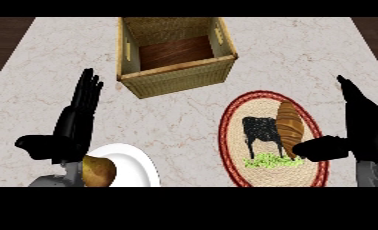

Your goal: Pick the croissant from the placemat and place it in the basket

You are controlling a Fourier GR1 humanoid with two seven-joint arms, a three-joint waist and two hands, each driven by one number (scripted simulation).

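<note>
Right hand (pixel 353 139) spread wide, thumb touching the croissant (pixel 290 126) on the placemat (pixel 235 139); left hand (pixel 74 121) flat, empty.

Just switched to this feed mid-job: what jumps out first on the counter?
The wicker basket stands at the top centre, its wooden floor showing. At lower right, the croissant lies on a round red-rimmed placemat with a cow picture; the right hand is beside it, thumb by the croissant's near end. The open left hand is at lower left, above a white plate holding a pear.
</note>
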